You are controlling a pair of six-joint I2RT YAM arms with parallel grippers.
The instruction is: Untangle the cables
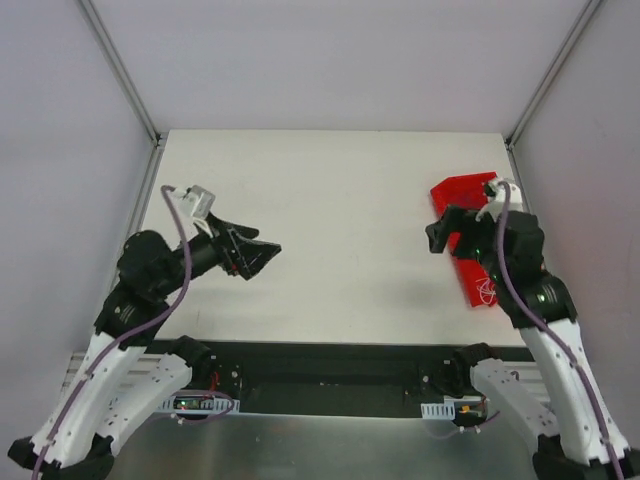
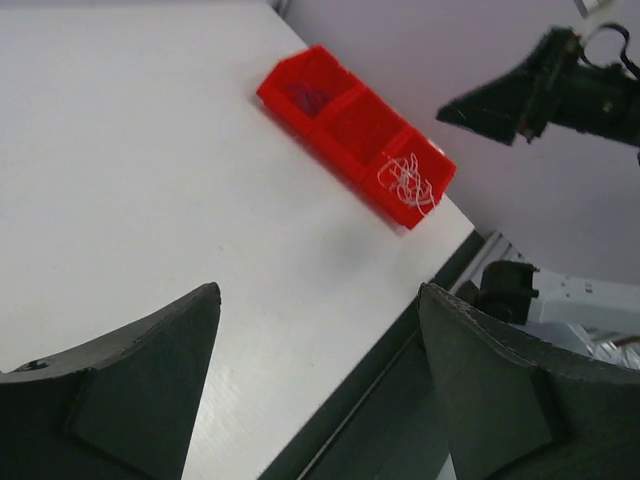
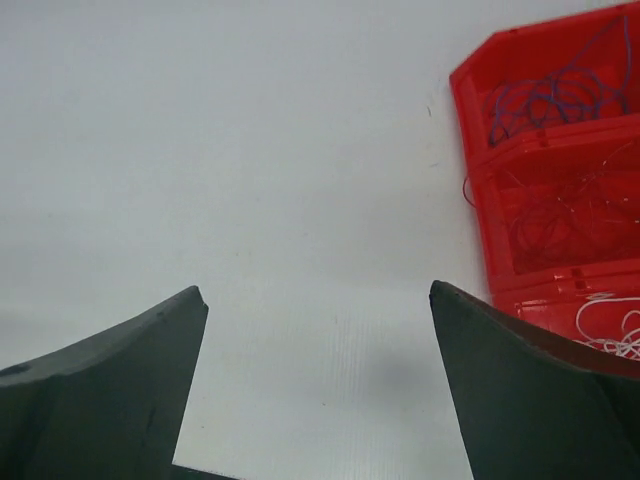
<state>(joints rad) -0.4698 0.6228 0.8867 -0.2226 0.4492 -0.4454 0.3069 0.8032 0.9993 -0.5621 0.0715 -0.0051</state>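
Observation:
The cables lie sorted in a red three-part bin [image 3: 470,130] at the table's right side. Dark purple cables [image 3: 550,95] fill the far part, red cables [image 3: 560,215] the middle one, and white cables [image 3: 610,325] the near one. One red strand [image 3: 466,190] loops over the bin's left wall. My right gripper [image 3: 315,288] hovers just left of the bin [image 1: 462,192], open and empty. Far to the left, my left gripper [image 1: 268,252] points across the table towards the bin [image 2: 340,125]. The left gripper [image 2: 320,290] is open with nothing between its fingers.
White table top [image 1: 340,200] bounded by grey walls and metal corner posts [image 1: 135,95]. The black base rail [image 1: 330,365] runs along the near edge between the two arms.

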